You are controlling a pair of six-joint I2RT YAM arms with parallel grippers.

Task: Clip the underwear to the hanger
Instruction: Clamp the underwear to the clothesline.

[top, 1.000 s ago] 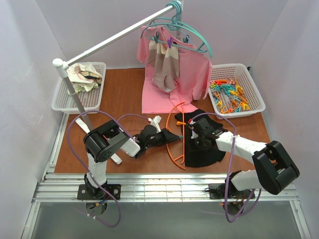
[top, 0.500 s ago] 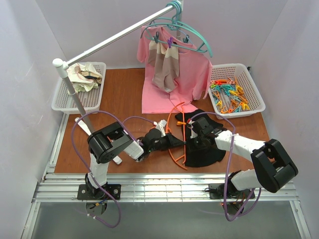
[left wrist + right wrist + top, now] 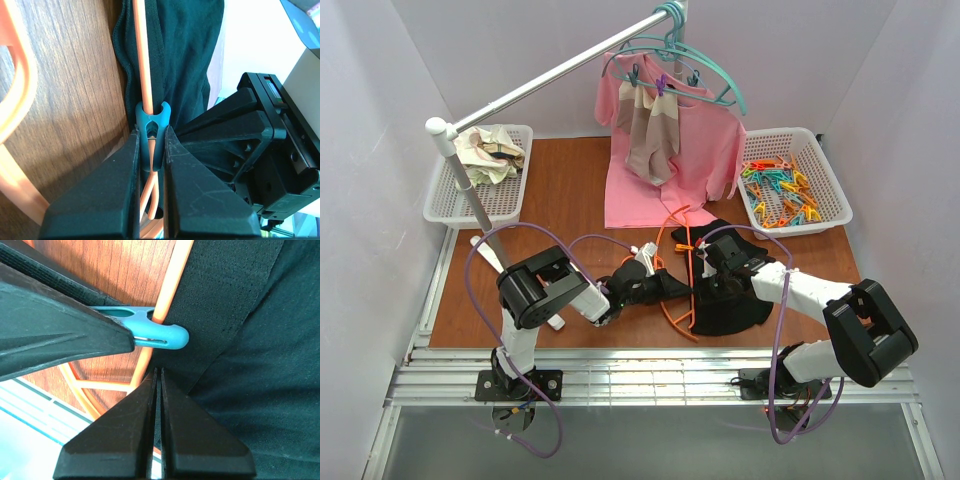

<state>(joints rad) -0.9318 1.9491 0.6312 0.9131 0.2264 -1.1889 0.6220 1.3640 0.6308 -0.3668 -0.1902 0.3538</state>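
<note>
The orange hanger (image 3: 663, 240) lies flat on the wooden table, with the black underwear (image 3: 735, 300) spread under its right side. My left gripper (image 3: 678, 287) is shut on a teal clothespin (image 3: 151, 122). The pin's mouth straddles the hanger's thin bar (image 3: 145, 60) at the underwear's edge (image 3: 185, 45). My right gripper (image 3: 706, 272) is shut, its tips (image 3: 156, 372) pinching the underwear's waistband (image 3: 220, 295) just below the clothespin (image 3: 162, 335) and beside the hanger bar (image 3: 172, 275). The two grippers face each other almost touching.
A white basket (image 3: 820, 215) of coloured clothespins stands at the right. Another basket (image 3: 440, 205) holding cloths sits at the left. A rail (image 3: 550, 78) on a post (image 3: 475, 205) carries teal hangers (image 3: 715, 70) with a pink shirt (image 3: 710, 150) that hangs onto the table behind.
My left gripper has carried the clothespin rightward up to the hanger bar and the underwear's edge, then held there. The right arm has stayed put.
</note>
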